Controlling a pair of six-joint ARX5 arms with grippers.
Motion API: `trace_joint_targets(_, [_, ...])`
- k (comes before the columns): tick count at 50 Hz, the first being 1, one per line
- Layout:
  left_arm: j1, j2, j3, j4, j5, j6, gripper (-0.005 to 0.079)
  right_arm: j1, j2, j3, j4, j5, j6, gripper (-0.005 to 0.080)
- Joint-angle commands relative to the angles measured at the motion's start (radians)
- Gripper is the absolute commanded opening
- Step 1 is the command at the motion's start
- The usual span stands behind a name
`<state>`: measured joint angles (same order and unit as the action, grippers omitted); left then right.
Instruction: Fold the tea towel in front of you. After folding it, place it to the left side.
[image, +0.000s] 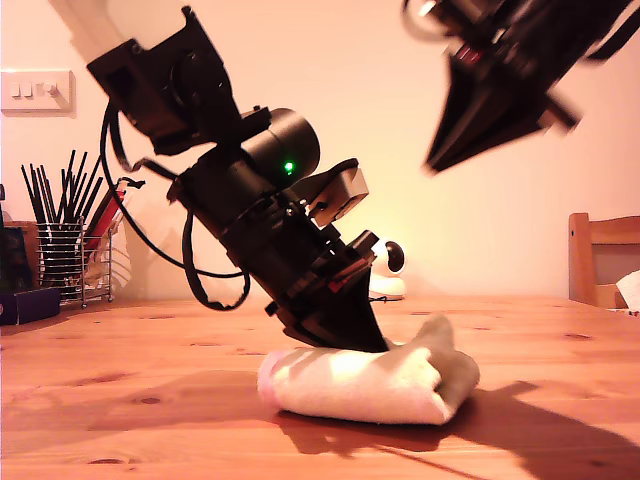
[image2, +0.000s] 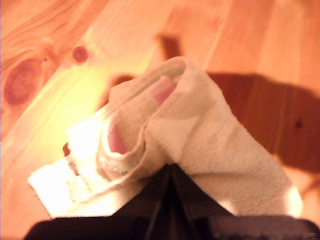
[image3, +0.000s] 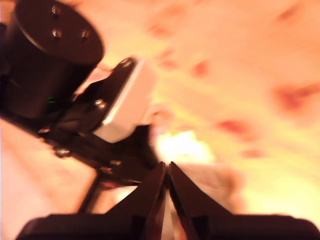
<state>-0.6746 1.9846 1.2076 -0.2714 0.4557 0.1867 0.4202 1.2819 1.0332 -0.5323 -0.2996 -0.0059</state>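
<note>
Bare table in the foreground, then the tea towel at mid-table, already bundled into a thick folded roll. It reads as soft, light terry: it will sag and unfold if lifted by one layer, so pinch through all layers near the folded edge. My first gripper is down on its top, fingers clamped on a raised pinch of cloth. My second gripper hangs above the exterior view's right, blurred, fingers together on nothing. Utensil rack and white camera sit behind.
</note>
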Motion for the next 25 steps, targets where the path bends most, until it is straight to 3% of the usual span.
trace_joint_targets(1, [0.043,0.052,-0.043,-0.066,-0.066,0.005,-0.0022,-0.001,-0.022,0.017,-0.005,0.019,-0.024,-0.0012])
trace_joint_targets(13, [0.141,0.052,-0.043,-0.159,-0.185,0.032,-0.0022,-0.011,-0.072,0.017,-0.020,0.042,-0.048,-0.0012])
trace_joint_targets(25, [0.300,0.051,-0.043,-0.328,-0.340,0.050,-0.0022,-0.023,-0.079,0.018,-0.027,0.077,-0.086,-0.0012])
